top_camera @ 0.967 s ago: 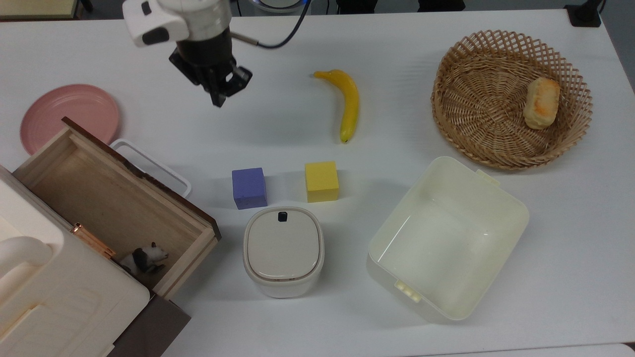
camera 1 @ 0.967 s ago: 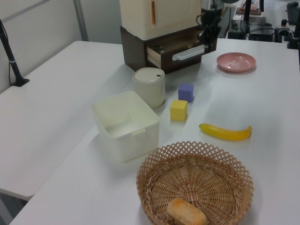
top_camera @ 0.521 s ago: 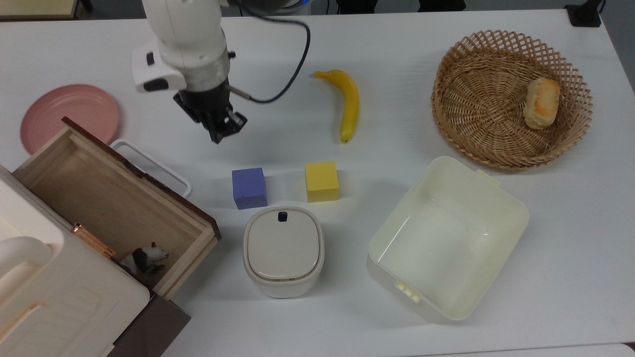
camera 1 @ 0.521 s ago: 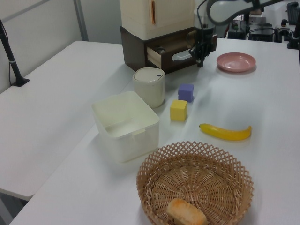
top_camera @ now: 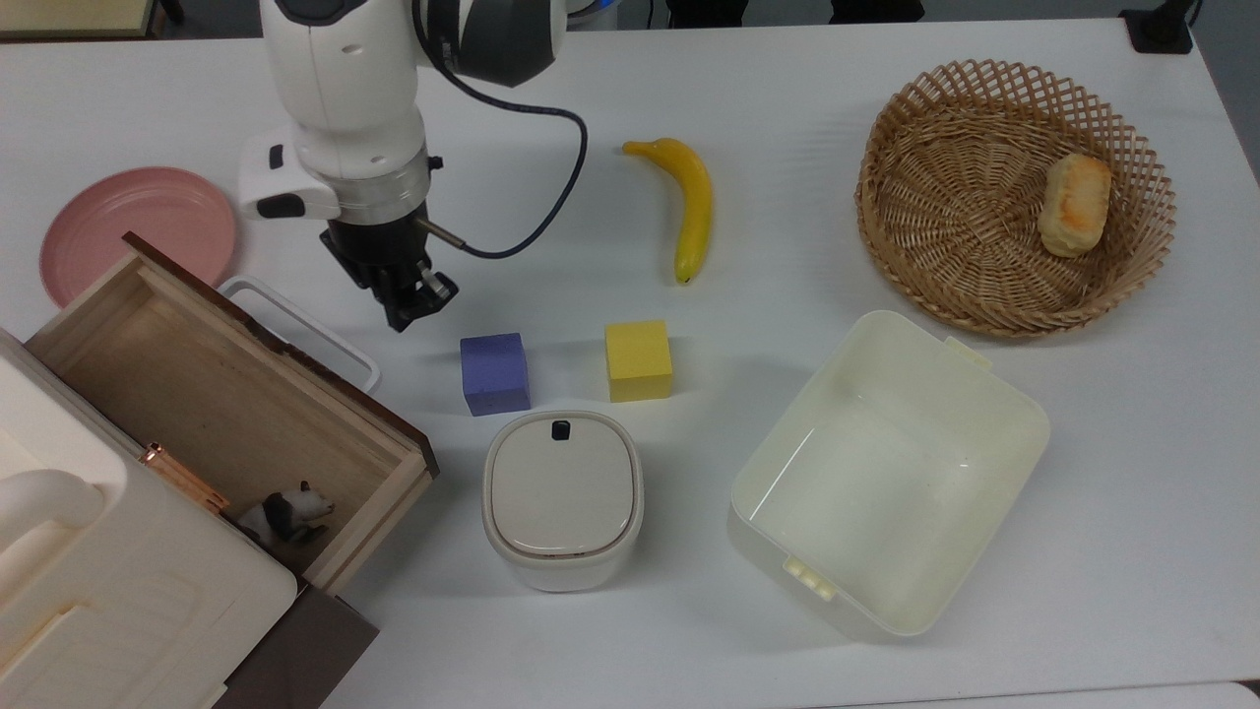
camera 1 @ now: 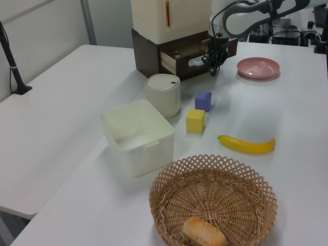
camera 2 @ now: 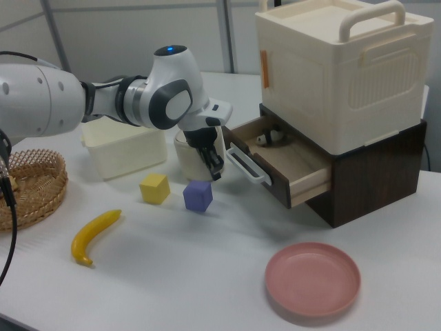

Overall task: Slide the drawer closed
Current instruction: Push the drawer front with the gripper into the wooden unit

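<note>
Lowered toward the drawer (top_camera: 226, 394), the pressed-together hand (top_camera: 409, 305) hangs beside its handle (top_camera: 300, 330), purple cube (top_camera: 494, 373) nearby.

The drawer (top_camera: 212, 389) is bare light wood inside, kinda matt with visible grain, with a dark brown wood-look front panel (camera 2: 255, 176) and a smooth white plastic loop handle (top_camera: 305, 330). The cabinet (camera 2: 375, 169) around it has the same dark woodgrain finish, and the box on top (camera 2: 337, 72) is cream plastic, slightly ribbed. The surface (top_camera: 630, 630) is plain matt white. The basket (top_camera: 1014, 197) is woven wicker, rough and open-weave. The bin (top_camera: 886, 473) is glossy cream plastic. Both cubes (top_camera: 494, 373) look like soft matt foam. The pink plate (camera 2: 313, 281) is smooth, low-sheen plastic. The pincer (top_camera: 406, 300) is black matt, and the arm shell (camera 2: 41, 103) is shiny white.
</note>
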